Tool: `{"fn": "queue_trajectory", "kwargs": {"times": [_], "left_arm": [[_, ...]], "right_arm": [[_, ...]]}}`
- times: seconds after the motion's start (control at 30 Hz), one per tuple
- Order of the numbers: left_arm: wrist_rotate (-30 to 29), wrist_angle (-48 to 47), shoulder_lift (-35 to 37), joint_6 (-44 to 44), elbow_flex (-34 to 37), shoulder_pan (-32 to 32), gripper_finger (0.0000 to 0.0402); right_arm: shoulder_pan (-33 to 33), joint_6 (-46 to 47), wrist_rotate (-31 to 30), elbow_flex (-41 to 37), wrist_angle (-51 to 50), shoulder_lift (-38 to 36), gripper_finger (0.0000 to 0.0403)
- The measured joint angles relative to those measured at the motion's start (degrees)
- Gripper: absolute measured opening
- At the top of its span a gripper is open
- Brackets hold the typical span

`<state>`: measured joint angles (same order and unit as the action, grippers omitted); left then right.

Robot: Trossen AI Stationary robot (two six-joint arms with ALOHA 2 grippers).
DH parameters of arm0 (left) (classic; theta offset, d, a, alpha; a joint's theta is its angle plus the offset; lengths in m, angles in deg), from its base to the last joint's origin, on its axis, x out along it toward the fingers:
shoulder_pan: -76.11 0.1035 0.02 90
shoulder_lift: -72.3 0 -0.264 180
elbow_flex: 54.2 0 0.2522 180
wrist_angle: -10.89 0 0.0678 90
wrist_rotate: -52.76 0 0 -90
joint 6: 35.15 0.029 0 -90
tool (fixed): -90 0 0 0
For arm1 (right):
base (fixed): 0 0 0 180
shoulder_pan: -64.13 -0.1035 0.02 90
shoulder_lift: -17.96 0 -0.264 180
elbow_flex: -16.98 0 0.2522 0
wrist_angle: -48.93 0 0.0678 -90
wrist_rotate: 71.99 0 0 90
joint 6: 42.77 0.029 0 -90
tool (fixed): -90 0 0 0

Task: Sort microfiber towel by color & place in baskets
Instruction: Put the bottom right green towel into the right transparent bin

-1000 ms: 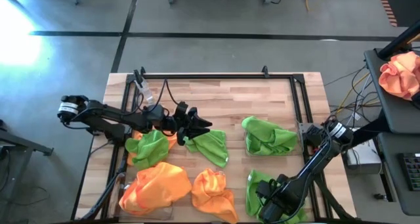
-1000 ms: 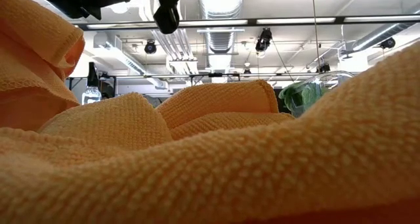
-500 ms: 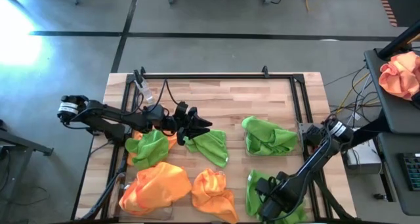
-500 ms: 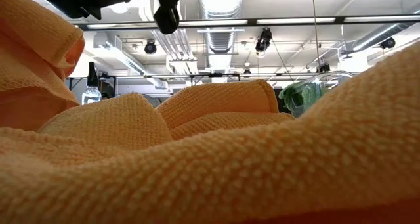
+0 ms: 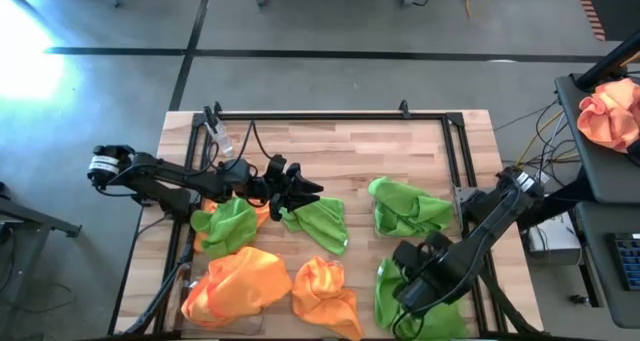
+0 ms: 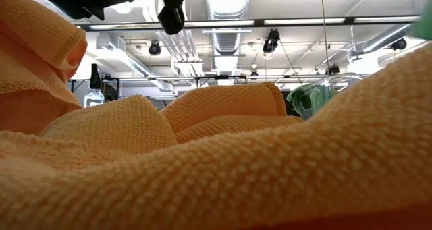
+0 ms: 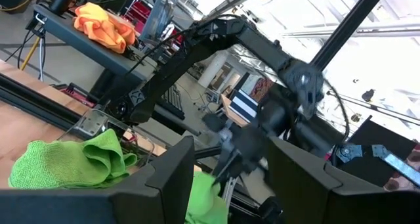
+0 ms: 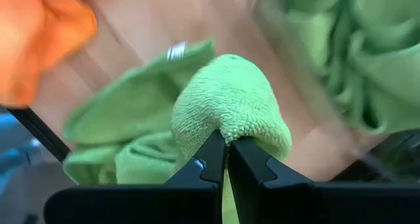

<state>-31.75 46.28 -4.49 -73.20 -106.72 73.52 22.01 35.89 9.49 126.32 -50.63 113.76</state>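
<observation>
Lime green and orange microfiber towels lie about the wooden table. My right gripper [image 5: 408, 276] points down at the near right, shut on a green towel [image 5: 392, 299]. A green pile [image 5: 408, 209] lies just beyond it, and in the low view a see-through basket [image 6: 337, 77] holds green cloth. Two orange towels [image 5: 235, 281] [image 5: 325, 291] rest near the front edge. A green towel [image 5: 230, 221] lies over an orange one at the left. My left gripper [image 5: 310, 191] stands open and nearly level above another green towel [image 5: 322, 223], with nothing between its fingers [image 7: 172, 178]. My right gripper pinches a raised fold of the green towel [image 8: 230, 99] between its two fingertips [image 8: 213, 152], coming from above and pointing down. The fold bulges over the tips. The rest of the towel [image 8: 125, 119] hangs below the fingers; whether its lower part touches the table, I cannot tell.
A black frame [image 5: 330, 116] runs along the table's far edge and sides. A peach-orange cloth [image 5: 610, 111] lies on a dark cart off the table's right. An orange towel [image 6: 202, 156] fills most of the low view. Bare wood [image 5: 340, 151] shows at the far middle.
My right gripper has risen and drawn back from the near edge toward the table's middle, pulling a fold of the green towel up with it. A bit of green now shows at the low view's upper right. The left arm has kept still.
</observation>
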Motion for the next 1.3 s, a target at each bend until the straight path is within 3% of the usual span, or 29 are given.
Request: {"fn": "queue_trajectory", "kwargs": {"times": [0.4, 1.0, 1.3], "left_arm": [[0.0, 0.26, 0.0, 0.02, 0.0, 0.0, 0.0174], [-0.02, 0.13, 0.0, 1.15, 0.0, 0.07, 0.0174], [-0.01, 0.13, 0.0, 1.96, 0.0, 0.53, 0.0174]], "right_arm": [[2.88, -5.04, -12.36, 9.88, -4.17, -1.21, 0.0009], [11.36, -20.94, -15.8, 18.06, -4.2, -1.53, 0.0009], [14.0, -24.64, -21.53, 20.48, -4.24, -5.26, 0.0009]]}}
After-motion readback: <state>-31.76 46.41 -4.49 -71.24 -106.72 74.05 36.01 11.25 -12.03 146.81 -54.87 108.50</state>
